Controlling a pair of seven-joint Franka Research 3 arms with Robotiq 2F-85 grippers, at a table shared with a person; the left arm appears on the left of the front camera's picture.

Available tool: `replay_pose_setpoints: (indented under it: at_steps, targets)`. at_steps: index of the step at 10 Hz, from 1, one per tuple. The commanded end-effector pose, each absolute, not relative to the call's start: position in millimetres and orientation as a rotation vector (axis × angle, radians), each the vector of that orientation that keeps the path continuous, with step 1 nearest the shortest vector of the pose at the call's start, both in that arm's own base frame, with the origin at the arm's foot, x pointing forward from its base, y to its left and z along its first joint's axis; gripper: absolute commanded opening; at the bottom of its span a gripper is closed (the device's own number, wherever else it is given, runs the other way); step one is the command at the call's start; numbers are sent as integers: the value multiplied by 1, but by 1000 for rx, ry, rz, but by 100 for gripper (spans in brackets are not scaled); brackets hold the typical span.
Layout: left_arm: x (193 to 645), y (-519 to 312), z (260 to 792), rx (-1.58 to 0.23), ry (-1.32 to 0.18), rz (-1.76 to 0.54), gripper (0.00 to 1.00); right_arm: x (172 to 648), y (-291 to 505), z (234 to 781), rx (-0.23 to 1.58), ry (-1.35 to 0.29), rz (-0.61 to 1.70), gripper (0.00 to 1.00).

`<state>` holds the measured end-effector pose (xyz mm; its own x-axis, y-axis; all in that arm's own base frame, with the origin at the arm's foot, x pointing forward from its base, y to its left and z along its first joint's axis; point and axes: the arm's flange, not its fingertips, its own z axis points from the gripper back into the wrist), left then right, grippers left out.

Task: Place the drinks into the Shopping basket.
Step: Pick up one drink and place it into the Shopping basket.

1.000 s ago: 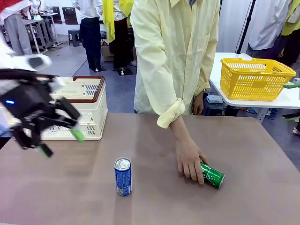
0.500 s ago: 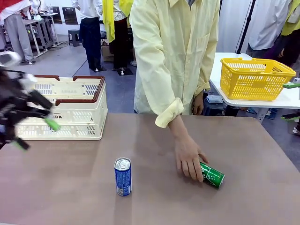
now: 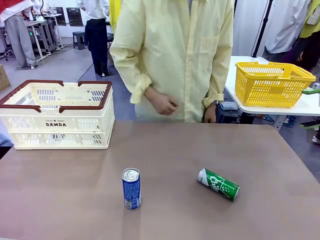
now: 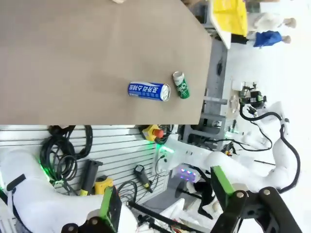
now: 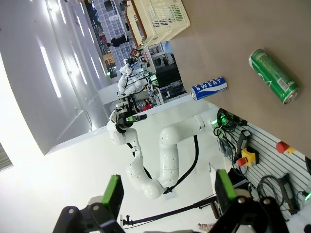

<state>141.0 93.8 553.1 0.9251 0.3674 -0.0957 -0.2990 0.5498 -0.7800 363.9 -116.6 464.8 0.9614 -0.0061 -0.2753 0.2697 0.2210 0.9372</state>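
the blue can (image 3: 131, 188) stands upright on the brown table (image 3: 165, 150), near the robot's edge. the green can (image 3: 218, 184) lies on its side to its right, well apart, with its silver top toward the left. the cream damda shopping basket (image 3: 57, 122) sits at the table's far left. the person's hand (image 3: 162, 104) is held at the waist, off the table. the left gripper (image 4: 167, 201) and the right gripper (image 5: 168, 191) both have their fingers spread wide, holding nothing.

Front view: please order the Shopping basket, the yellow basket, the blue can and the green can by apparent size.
1. Shopping basket
2. yellow basket, though farther off
3. blue can and green can: alike
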Motion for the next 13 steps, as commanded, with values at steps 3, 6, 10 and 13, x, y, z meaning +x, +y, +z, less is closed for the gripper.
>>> replay_pose_setpoints:
  at_steps: [3, 6, 10, 13]
  targets:
    - [195, -11, 494, -748, 53, 248, 100, 363, -118, 469, 1332, 236, -192, 100]
    - [283, -123, 499, -524, 176, 164, 100, 363, -118, 469, 1332, 236, -192, 100]
    - [321, -264, 467, -232, 75, 218, 100, 363, -118, 469, 1332, 236, -192, 100]
    - [330, -280, 454, -137, 62, 119, 100, 363, -118, 469, 1332, 236, -192, 100]
